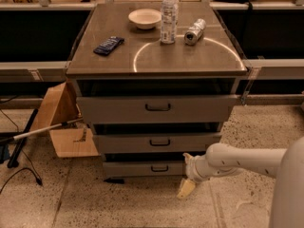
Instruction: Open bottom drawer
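Here the rounded cream claw [187,175], state unclear, hangs beside the grey bottom drawer [137,169].

The white arm [247,159] is seen entering from the lower right edge of the view and is stretched almost level toward the left, its thick upper segment filling the corner and a slimmer forearm carried ahead of it. It is ended by a rounded wrist [202,167], from which the gripper [186,184] is turned downward and slightly leftward. The gripper is held low, just right of the view's centre line, and its cream-coloured end is pointed at the ground.
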